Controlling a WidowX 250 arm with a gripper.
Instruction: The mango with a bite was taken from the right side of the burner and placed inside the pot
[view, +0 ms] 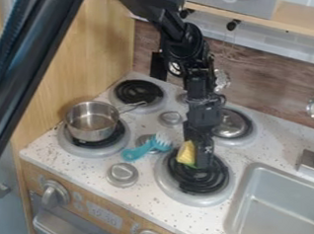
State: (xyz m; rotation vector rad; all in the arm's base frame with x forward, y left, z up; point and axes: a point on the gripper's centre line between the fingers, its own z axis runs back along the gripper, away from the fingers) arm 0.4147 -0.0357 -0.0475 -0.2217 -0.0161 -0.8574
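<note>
Seeing the hand (200, 158) at the mango (186, 153), I cannot tell whether it is pinching.

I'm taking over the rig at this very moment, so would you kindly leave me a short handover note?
Hand: low over the front right burner, right by the mango; I can't tell whether it has a hold.
Mango: at that burner, on the side toward the pot.
Pot: upright and uncovered on the front left burner.
Done: the hand is at the mango.
Left: make sure of the grip, lift, carry over and set it inside the pot. The blue brush lies between, so I'd pass above it.
</note>
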